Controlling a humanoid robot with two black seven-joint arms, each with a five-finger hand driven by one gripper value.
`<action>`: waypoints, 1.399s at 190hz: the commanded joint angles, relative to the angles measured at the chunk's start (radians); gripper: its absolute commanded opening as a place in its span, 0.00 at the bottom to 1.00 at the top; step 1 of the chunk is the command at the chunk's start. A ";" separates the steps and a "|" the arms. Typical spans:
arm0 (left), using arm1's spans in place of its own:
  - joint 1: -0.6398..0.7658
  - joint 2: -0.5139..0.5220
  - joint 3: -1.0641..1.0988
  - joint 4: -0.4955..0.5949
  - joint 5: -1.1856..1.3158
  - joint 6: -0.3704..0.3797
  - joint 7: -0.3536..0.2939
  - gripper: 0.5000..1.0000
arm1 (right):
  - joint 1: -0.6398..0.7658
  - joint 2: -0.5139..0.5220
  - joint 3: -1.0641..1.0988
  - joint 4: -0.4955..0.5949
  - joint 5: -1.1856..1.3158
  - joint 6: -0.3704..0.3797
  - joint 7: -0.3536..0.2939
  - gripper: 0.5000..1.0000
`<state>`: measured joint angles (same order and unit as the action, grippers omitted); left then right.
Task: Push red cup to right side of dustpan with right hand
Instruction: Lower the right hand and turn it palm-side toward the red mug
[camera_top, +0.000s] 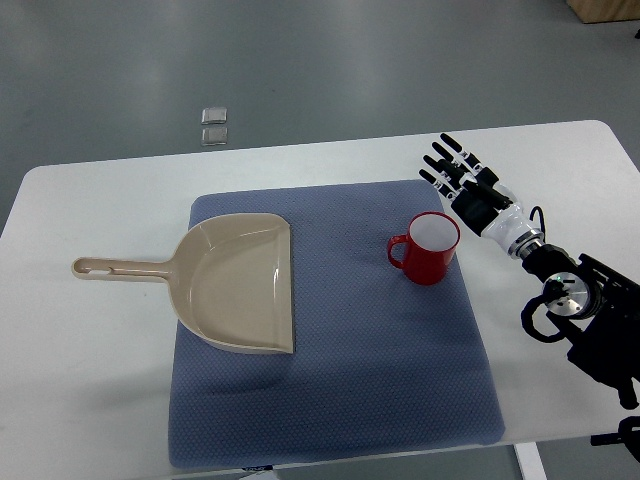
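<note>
A red cup (428, 250) with a white inside stands upright on the blue mat (380, 350), its handle pointing left. A beige dustpan (240, 283) lies on the mat's left part, handle stretching left over the table. My right hand (455, 172) hovers just up and right of the cup, fingers spread and pointing up-left, holding nothing. Whether its wrist touches the cup's rim I cannot tell. The cup sits well to the right of the dustpan with bare mat between them.
The white table (90, 380) carries the mat. My right arm (580, 300) reaches in from the right edge over the table's right part. Two small grey squares (214, 124) lie on the floor beyond the far edge.
</note>
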<state>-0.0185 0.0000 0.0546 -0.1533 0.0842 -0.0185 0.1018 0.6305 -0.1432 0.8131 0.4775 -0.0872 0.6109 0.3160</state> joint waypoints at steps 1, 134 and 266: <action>0.000 0.000 0.001 0.000 -0.001 0.000 -0.001 1.00 | 0.002 0.001 0.000 0.000 0.000 0.000 0.000 0.87; 0.002 0.000 0.002 -0.014 -0.003 0.000 -0.001 1.00 | 0.038 -0.266 -0.034 0.125 -0.344 0.000 0.031 0.87; 0.002 0.000 0.004 -0.032 -0.001 0.000 -0.001 1.00 | -0.137 -0.389 -0.014 0.389 -0.733 0.000 0.156 0.87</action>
<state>-0.0169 0.0000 0.0572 -0.1850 0.0831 -0.0185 0.1012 0.4971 -0.5447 0.7989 0.8673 -0.8038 0.6108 0.4647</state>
